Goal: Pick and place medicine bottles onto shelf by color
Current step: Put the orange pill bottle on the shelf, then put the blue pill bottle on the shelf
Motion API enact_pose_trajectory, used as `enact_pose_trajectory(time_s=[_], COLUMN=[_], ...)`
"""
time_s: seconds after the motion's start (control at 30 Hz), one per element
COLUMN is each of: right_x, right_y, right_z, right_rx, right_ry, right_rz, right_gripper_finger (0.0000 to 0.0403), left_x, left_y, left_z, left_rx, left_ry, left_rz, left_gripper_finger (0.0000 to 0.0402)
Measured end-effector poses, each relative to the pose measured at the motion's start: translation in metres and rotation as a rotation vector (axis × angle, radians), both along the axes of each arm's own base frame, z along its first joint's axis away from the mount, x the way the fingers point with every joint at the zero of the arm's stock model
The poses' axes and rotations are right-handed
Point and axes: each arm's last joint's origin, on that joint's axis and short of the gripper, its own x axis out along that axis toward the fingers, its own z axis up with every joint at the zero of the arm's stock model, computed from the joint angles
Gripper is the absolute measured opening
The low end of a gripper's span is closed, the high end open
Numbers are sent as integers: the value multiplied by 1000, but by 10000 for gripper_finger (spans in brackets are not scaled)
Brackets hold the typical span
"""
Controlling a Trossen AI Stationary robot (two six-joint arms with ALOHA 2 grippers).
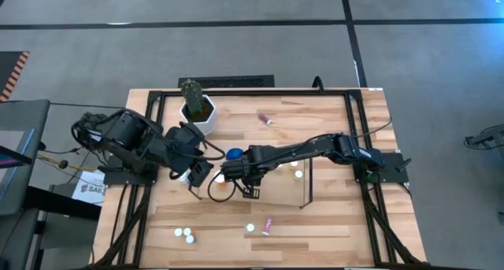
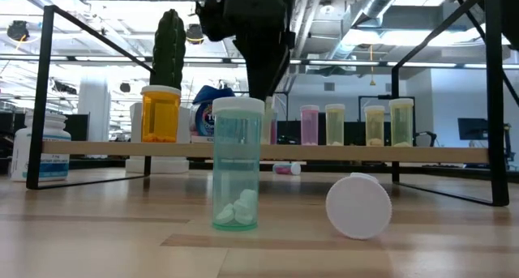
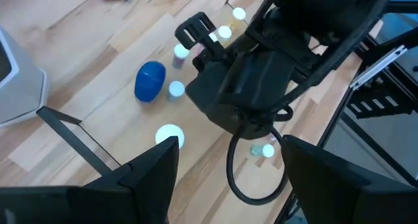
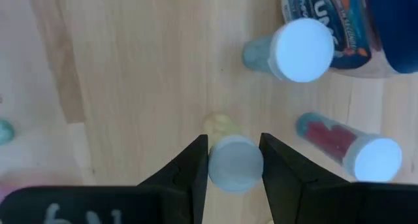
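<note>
My right gripper point(image 4: 234, 160) reaches in over the shelf point(image 2: 324, 152) and is shut on a yellowish medicine bottle point(image 4: 219, 127) with a white cap. On the shelf below it stand a teal bottle point(image 4: 297, 49), a pink-red bottle point(image 4: 349, 149) and a large blue-capped bottle point(image 1: 234, 153). Orange point(image 2: 160, 114), pink point(image 2: 310, 124) and yellowish point(image 2: 334, 124) bottles also stand on the shelf. My left gripper point(image 3: 228, 185) hangs open over the shelf's left end, beside the right gripper, with nothing between its fingers. My right gripper pinches the white cap point(image 4: 235, 164) of the yellowish bottle between its two fingers, one on each side of the cap. The fingers point down from above. The bottle stands upright below them; whether its bottom touches the shelf, I cannot tell.
A teal bottle point(image 2: 238, 164) stands on the near table, and a lying bottle's white cap point(image 2: 358, 205) shows beside it. More white caps point(image 1: 184, 235) and a lying pink bottle point(image 1: 268, 224) sit near the front edge. A cactus pot point(image 1: 198, 109) stands at the far left.
</note>
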Motion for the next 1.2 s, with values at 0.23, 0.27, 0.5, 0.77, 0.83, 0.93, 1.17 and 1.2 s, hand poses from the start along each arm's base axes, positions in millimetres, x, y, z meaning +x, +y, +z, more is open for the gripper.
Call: enact_pose_trajectory(time_s=[0.23,0.27,0.5,0.77,0.83,0.93,1.17,1.2], right_x=[4,5,5,-2,-4,-13,-39,-42], right_y=[-9,-10,-12,-15,-16,-19,-50,-59], right_z=[1,1,1,26,38,53,100,105], right_rx=[6,6,11,1,0,-10,-73,-89], right_ry=[-35,-36,-33,-1,-8,-2,-71,-85], right_rz=[-11,-13,-17,9,24,70,49,29], right_gripper_finger=[141,143,179,239,241,237,222,221], left_x=[3,3,3,2,2,2,1,2], left_y=[-1,-1,-1,0,0,0,1,2], left_z=[-2,-2,-2,-2,-2,-2,-1,-1], left_rx=[3,4,7,14,16,21,69,81], left_ry=[7,7,4,9,13,14,13,12], left_rz=[1,1,9,2,3,-4,-31,-36], left_gripper_finger=[256,256,256,256,256,256,256,256])
